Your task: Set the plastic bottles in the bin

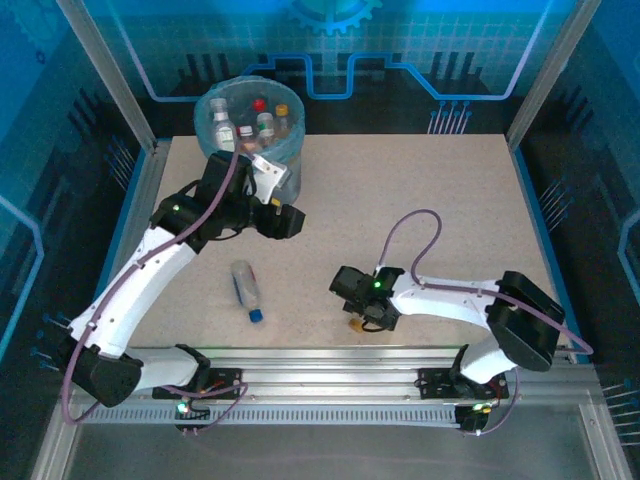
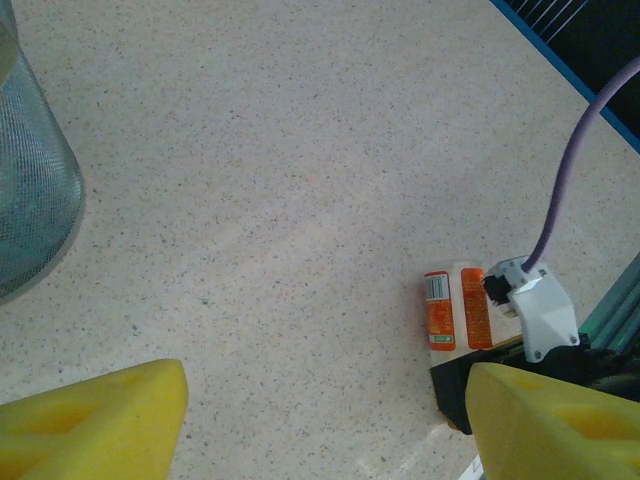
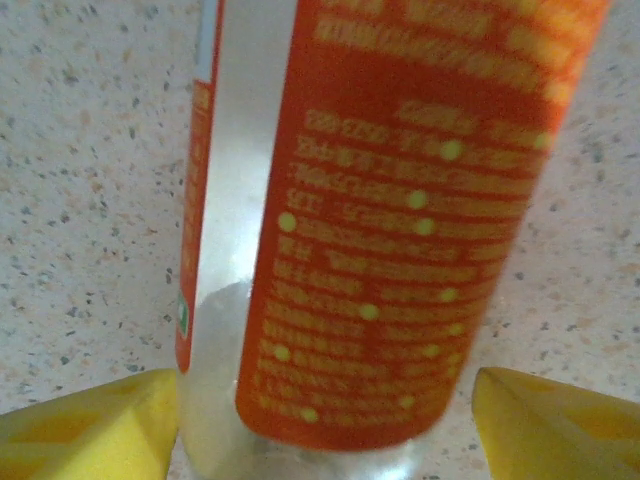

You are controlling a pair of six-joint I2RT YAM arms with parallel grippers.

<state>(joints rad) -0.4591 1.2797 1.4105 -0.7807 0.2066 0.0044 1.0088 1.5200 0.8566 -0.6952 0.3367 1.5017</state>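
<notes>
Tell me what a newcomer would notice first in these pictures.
The pale-blue bin at the table's far left, already holding several bottles, draws the eye first. Then the orange-labelled bottle looms between the right gripper's yellow fingers near the front edge. A blue-capped bottle lies alone on the table between the arms.

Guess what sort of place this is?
Probably a robot lab cell or demo booth: aluminium frame posts, blue circuit-print backdrop, left arm and right arm bolted to a rail at the speckled table edge.
</notes>
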